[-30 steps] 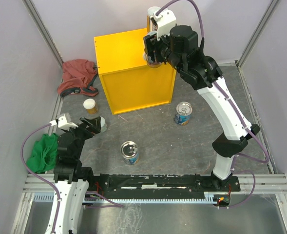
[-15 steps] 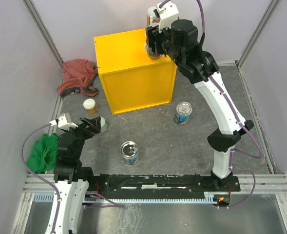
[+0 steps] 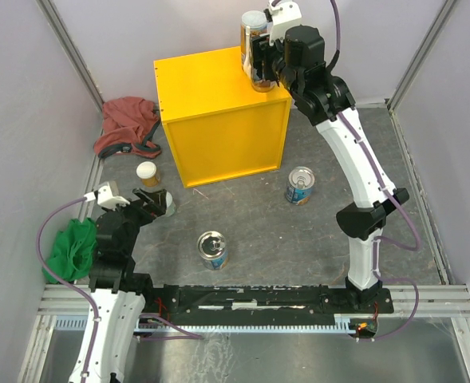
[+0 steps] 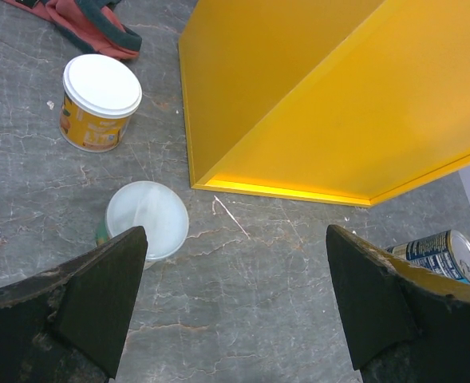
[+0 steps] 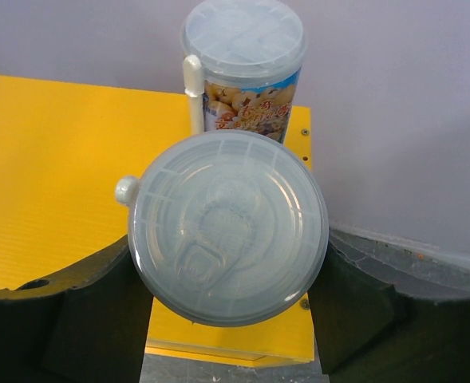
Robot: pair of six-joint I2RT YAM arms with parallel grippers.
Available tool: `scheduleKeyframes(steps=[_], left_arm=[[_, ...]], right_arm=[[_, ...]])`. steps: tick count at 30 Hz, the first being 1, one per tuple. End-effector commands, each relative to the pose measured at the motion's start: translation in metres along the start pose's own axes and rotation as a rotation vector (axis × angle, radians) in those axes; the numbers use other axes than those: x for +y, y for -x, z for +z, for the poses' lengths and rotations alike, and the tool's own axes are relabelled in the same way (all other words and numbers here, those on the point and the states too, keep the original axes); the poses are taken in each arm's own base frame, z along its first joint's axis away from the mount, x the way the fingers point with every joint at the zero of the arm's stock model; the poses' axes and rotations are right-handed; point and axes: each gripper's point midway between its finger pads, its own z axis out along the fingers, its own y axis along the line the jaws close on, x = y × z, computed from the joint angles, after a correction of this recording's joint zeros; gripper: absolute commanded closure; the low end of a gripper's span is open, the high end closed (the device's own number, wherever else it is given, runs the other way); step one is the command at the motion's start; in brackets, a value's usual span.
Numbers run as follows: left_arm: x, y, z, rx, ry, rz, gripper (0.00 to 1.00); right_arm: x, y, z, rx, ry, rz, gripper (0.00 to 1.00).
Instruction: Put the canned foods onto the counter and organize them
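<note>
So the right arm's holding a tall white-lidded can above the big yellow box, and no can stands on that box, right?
No: the right wrist view shows another tall white-lidded can standing on the yellow box, behind the held can.

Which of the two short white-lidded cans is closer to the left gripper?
The frosted-lidded can, right at the left gripper; the orange-labelled can stands farther off.

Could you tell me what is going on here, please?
The right claw grips a tall orange-labelled can at the far corner of the yellow counter, beside a matching can already standing on top. The left claw hangs open above the table near a short white-lidded can. Two blue tins wait on the table.
</note>
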Motion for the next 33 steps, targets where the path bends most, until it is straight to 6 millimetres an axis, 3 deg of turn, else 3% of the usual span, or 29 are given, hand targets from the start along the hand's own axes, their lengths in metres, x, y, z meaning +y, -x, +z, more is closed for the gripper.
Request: scheduleKeyframes(steps=[1,9,22,33], left_arm=[[-0.008,0.017,0.005,-0.056,-0.027,0.03,0.01],[-0.006,0.014,0.011,-0.044,-0.021,0.042,0.01],[-0.002,0.007,0.016,-0.029,-0.011,0.041,0.01],[-0.001,0.006,0.017,-0.028,-0.01,0.036,0.01]], right_arm=[[-0.006,0.071,-0.008,-0.241,0.016,0.099,0.82],[0.001,0.051,0.017,-0.205,0.044,0.128,0.74],[0.002,0.025,0.041,-0.161,0.026,0.132,0.27],[-0.001,0.013,0.055,-0.143,0.032,0.127,0.3]])
